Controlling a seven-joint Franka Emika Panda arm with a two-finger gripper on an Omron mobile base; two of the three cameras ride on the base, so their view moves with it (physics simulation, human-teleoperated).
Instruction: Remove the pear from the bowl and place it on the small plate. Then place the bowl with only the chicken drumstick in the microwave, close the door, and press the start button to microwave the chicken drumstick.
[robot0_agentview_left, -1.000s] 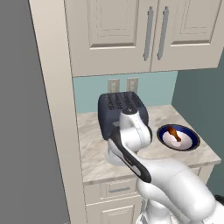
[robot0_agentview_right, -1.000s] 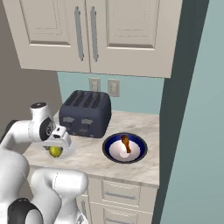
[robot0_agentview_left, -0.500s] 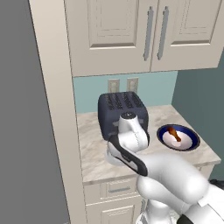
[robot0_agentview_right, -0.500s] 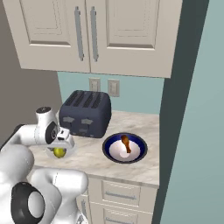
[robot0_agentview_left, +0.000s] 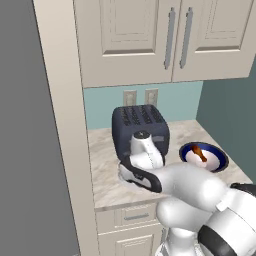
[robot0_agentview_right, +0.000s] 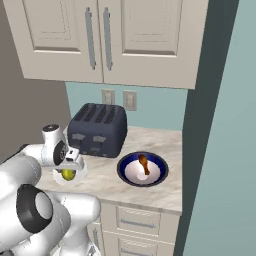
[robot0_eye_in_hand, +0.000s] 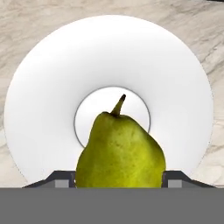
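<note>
The gripper (robot0_agentview_right: 69, 168) is holding the pear (robot0_eye_in_hand: 120, 151) clamped between its jaws just above the small plate (robot0_eye_in_hand: 52, 87), in front of the toaster (robot0_agentview_right: 98, 129), while the bowl (robot0_agentview_right: 142, 169) is sitting to the toaster's right with only the chicken drumstick (robot0_agentview_right: 144, 164), so microwaving remains.

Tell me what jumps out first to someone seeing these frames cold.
The pear fills the hand view, clamped between the gripper fingertips right above the small plate on the marble counter. From the right base view, the bowl sits to the right of the dark toaster, with the chicken drumstick alone inside it.
</note>
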